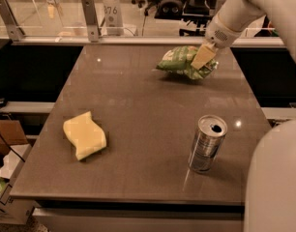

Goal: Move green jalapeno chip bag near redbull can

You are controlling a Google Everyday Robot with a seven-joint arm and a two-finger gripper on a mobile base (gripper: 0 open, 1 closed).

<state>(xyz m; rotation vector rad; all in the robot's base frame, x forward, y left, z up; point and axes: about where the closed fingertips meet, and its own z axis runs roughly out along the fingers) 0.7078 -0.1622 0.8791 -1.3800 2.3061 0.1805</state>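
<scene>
The green jalapeno chip bag [179,61] is held just above the far right of the table. My gripper [204,58] comes down from the upper right onto the bag's right end. One tan finger [203,56] shows in front of the bag, the other is hidden behind it, and the gripper is shut on the bag. The bag's left end points left and its underside is in shadow. The redbull can [207,143], slim and silver with its pull-tab top showing, stands upright near the front right of the table, well apart from the bag.
A wavy yellow sponge [84,135] lies at the front left of the brown table [138,105]. A rail with metal posts [90,19] runs along the far edge. My white robot body [276,182] blocks the front right corner.
</scene>
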